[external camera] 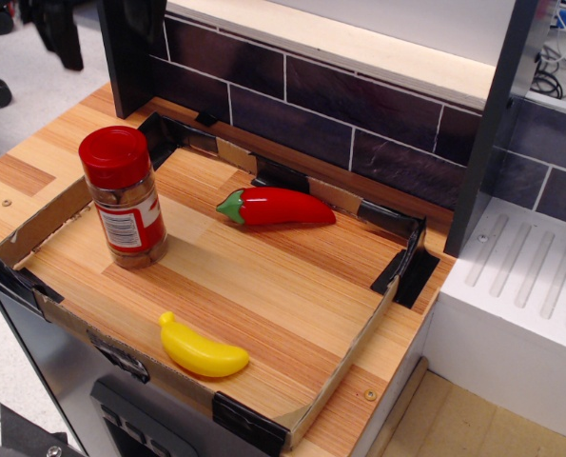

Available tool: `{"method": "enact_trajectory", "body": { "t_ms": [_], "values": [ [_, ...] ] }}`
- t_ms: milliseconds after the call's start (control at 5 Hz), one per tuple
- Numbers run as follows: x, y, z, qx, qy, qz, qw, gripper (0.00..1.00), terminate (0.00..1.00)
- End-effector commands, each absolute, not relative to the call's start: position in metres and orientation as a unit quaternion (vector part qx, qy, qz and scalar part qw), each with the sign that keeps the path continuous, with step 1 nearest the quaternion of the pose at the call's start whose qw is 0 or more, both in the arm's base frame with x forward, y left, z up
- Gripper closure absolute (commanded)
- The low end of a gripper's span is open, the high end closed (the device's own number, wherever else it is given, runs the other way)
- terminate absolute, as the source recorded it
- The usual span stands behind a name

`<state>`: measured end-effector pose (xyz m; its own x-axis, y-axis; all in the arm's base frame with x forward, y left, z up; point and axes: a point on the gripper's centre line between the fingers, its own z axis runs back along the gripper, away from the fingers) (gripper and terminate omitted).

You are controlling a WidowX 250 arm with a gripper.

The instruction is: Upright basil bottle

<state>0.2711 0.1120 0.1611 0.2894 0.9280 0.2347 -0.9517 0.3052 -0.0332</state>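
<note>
— Since the basil bottle [123, 198] stands upright at the left of the tray [354, 347], what's left?

— Little, I judge. The gripper [59, 27] sits at upper left, mostly cropped; its jaws I cannot tell. It needs only to stay clear.
</note>
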Motion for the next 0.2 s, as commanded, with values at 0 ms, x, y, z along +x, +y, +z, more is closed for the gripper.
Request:
{"method": "enact_trajectory", "body": {
  "t_ms": [0],
  "values": [
    [0.2696, 0.1065, 0.1715, 0.052, -0.121, 0.586, 0.799, 0.0, 1.0]
  ]
}}
